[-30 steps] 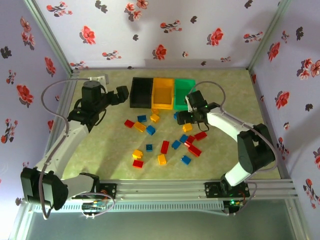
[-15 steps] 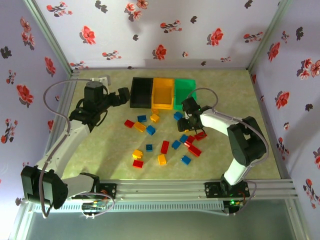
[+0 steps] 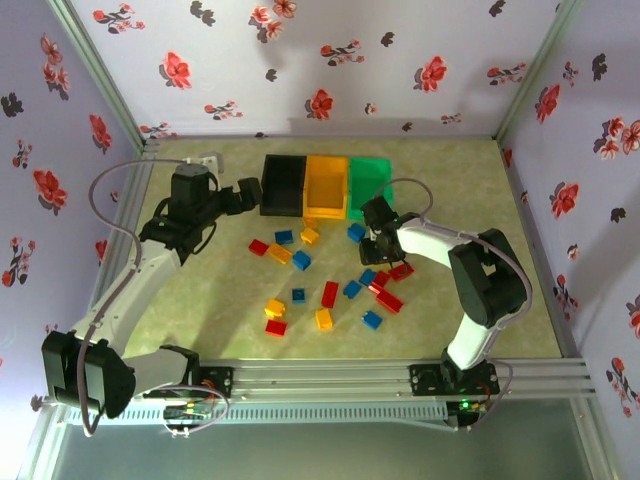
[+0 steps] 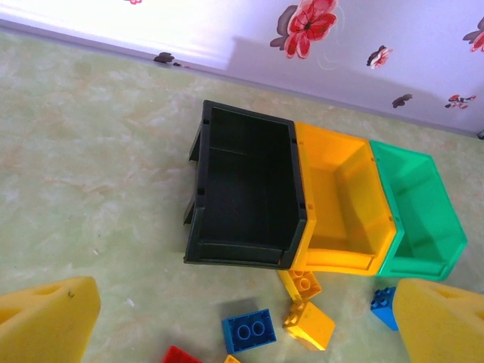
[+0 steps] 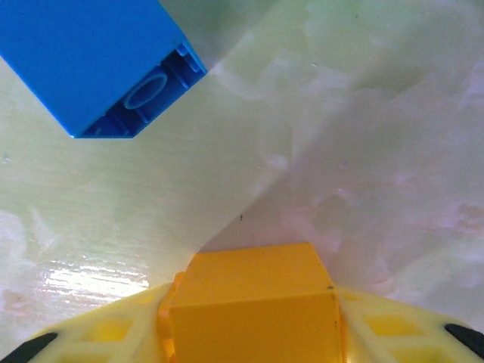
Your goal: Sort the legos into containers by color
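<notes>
Your right gripper (image 3: 380, 243) clamps a yellow brick (image 5: 249, 310) on the table (image 3: 200, 300), near the green bin (image 3: 368, 180).
The right wrist view shows the jaws pressing both sides of the brick, with a blue brick (image 5: 98, 60) just beyond. The next move, likely, is to lift it and carry it to the orange bin (image 3: 326, 185). The top view, too coarse for that grip, shows loose legos (image 3: 329, 293) mid-table and your left gripper (image 3: 252, 190) by the black bin (image 3: 283, 183), jaws wide apart.

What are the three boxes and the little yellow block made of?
The black bin, orange bin and green bin look like hard plastic: smooth, slightly shiny walls with moulded rims. The yellow brick is probably plastic too: even colour, crisp edges, faint sheen.
</notes>
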`<state>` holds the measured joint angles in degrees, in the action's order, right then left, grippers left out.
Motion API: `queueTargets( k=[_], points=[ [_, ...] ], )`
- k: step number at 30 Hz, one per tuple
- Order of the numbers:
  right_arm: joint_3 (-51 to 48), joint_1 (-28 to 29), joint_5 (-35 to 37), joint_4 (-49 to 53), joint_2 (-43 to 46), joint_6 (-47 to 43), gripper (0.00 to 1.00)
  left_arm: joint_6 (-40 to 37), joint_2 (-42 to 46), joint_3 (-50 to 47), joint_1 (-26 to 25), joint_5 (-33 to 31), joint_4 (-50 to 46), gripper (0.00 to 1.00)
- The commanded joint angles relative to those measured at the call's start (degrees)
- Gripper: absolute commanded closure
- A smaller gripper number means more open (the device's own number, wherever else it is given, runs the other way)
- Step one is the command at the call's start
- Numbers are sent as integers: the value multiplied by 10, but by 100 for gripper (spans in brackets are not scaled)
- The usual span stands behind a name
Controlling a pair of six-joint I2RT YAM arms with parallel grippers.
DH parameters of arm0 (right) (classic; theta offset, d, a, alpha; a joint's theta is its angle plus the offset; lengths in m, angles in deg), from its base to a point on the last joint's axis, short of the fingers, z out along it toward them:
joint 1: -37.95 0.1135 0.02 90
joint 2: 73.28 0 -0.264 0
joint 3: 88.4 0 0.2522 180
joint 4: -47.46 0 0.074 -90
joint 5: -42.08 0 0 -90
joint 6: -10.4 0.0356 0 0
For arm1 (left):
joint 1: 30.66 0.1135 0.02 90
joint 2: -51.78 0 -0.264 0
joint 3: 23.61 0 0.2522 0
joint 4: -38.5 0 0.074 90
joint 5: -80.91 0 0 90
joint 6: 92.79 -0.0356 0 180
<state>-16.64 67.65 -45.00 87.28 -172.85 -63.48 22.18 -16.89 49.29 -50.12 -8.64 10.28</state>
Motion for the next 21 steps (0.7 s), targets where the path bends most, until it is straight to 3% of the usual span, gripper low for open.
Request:
queueTargets(
  k=[1,11,21],
  points=[
    [33,4,27,31,11,-11,55,-8,5,18,-8,-11,-14,0],
    [173,-13,64,85,44,-52,57,-7,10,6,-25,-19,-16,0],
    [312,-73,37,43,-53,-75,60,13,20,-15,-44,-25,-28,0]
  ],
)
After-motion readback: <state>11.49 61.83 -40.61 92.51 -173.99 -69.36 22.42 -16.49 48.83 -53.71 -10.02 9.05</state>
